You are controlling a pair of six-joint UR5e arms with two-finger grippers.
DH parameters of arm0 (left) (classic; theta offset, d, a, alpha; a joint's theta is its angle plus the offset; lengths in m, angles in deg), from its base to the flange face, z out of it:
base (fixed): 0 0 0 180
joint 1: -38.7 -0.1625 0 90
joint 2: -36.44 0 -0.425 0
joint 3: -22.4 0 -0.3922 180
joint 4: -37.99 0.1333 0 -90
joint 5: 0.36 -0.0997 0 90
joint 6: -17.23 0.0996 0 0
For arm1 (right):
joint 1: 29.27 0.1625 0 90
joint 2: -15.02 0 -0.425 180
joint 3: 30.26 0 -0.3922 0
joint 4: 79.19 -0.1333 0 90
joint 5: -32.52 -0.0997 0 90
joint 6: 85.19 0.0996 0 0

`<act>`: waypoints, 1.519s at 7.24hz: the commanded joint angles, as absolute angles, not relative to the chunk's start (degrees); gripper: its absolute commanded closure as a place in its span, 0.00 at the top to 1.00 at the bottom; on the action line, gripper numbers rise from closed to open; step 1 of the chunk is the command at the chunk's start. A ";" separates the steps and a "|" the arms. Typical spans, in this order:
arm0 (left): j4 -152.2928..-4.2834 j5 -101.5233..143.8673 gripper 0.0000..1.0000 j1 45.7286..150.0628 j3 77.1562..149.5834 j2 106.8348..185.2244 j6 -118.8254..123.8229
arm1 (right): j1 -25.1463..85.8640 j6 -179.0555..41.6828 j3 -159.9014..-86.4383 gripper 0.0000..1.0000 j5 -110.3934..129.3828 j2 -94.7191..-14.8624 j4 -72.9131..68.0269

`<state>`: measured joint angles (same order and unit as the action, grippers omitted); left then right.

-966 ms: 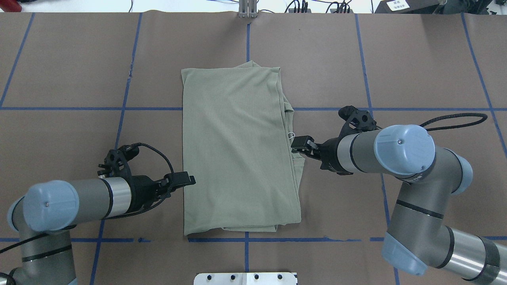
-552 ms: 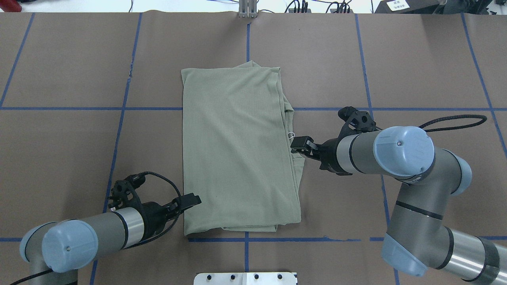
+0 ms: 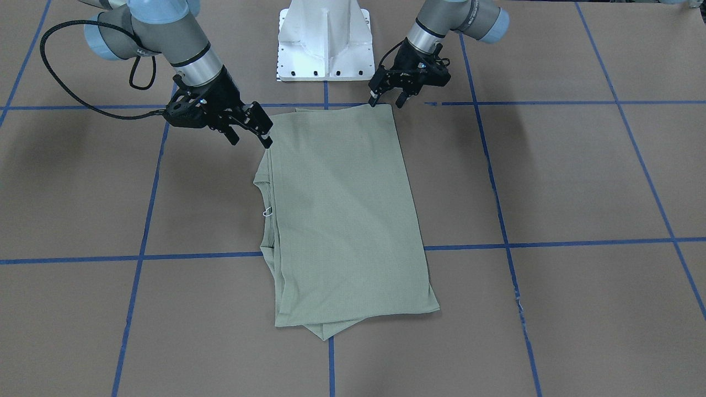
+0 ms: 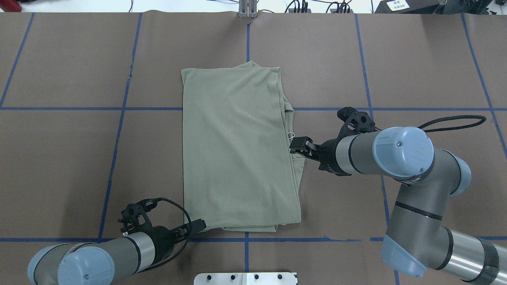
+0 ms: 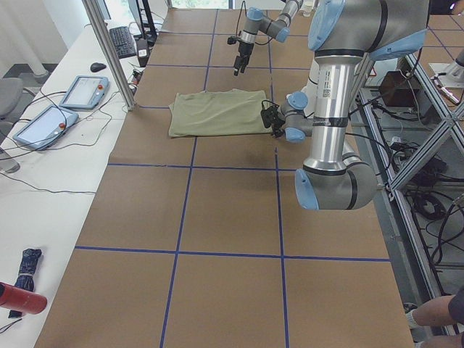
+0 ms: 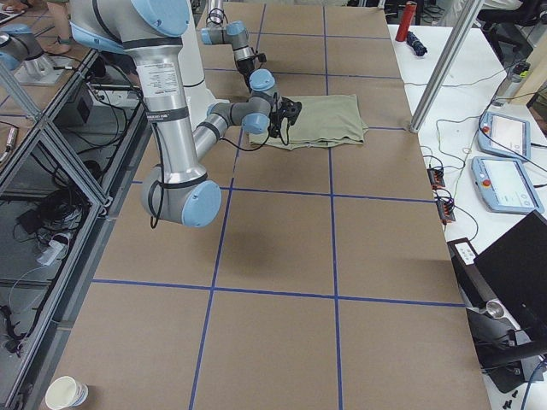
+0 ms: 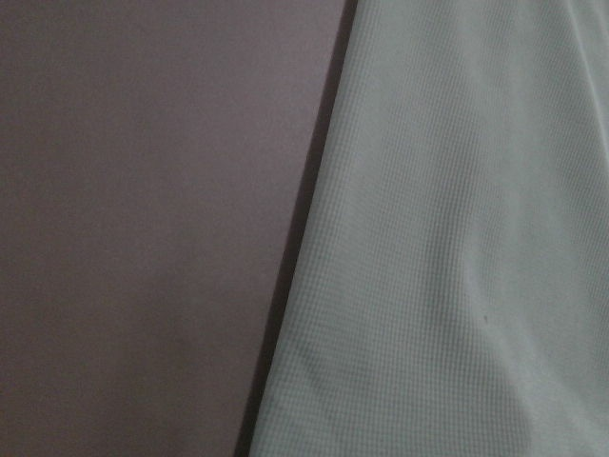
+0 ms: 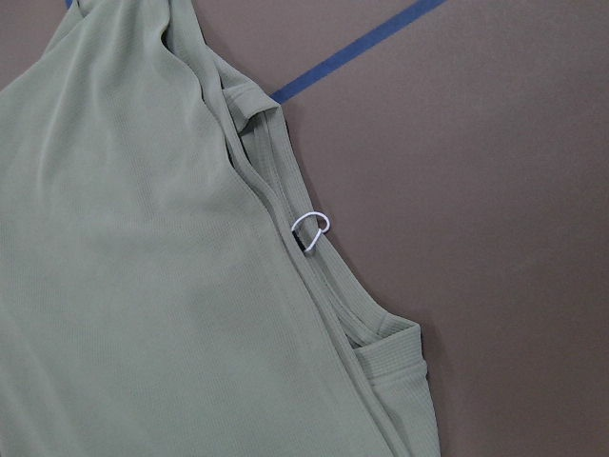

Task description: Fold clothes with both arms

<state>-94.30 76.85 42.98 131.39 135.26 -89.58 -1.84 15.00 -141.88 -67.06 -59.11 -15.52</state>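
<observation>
Shirt (image 3: 342,220), folded to a long rectangle, lies mid-worktop (image 3: 551,182) in the front view; my left jaws gape at its corner nearest my base (image 3: 325,38), my right jaws gape at the opposite long edge. Overhead agrees. Left wrist: fabric edge on bare worktop. Right wrist: ribbed collar (image 8: 328,276), white loop (image 8: 311,227).
</observation>
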 commanded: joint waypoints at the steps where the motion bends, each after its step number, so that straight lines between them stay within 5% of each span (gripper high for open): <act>1: -93.84 76.81 0.99 42.83 131.47 135.75 -90.17 | -1.94 15.01 -141.88 1.00 -66.98 -58.99 -15.56; 3: -93.84 75.40 0.94 43.18 131.64 136.89 -90.35 | -2.03 15.01 -141.88 1.00 -67.06 -58.72 -15.56; 11: -92.26 75.93 0.99 43.01 131.38 136.89 -92.72 | -2.20 15.01 -141.88 1.00 -66.98 -58.72 -15.56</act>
<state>-92.38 75.92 43.04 131.39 136.86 -92.77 -2.15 15.01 -141.88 -66.98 -58.72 -15.56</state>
